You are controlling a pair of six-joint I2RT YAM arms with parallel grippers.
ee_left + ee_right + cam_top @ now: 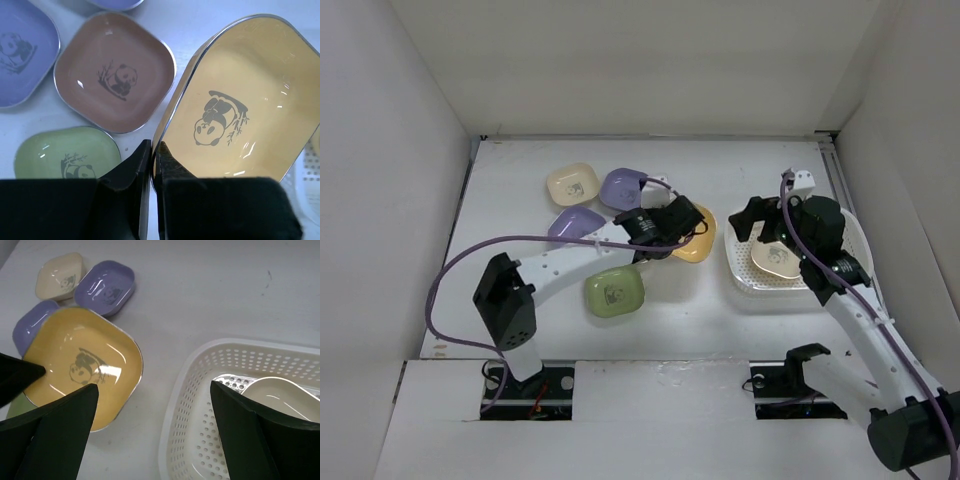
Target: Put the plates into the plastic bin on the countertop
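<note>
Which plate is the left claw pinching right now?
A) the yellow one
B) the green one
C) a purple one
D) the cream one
A: in the left wrist view, the left claw is shut on the rim of the yellow plate.

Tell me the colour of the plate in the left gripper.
The plate is yellow, with a grey panda print at its centre; clearest in the left wrist view.

Light: bright, even, overhead.
Glare: streaks on the yellow plate (240,100).
Shadows: faint on the desk (720,310).
Focus: wrist-view foregrounds soft.
</note>
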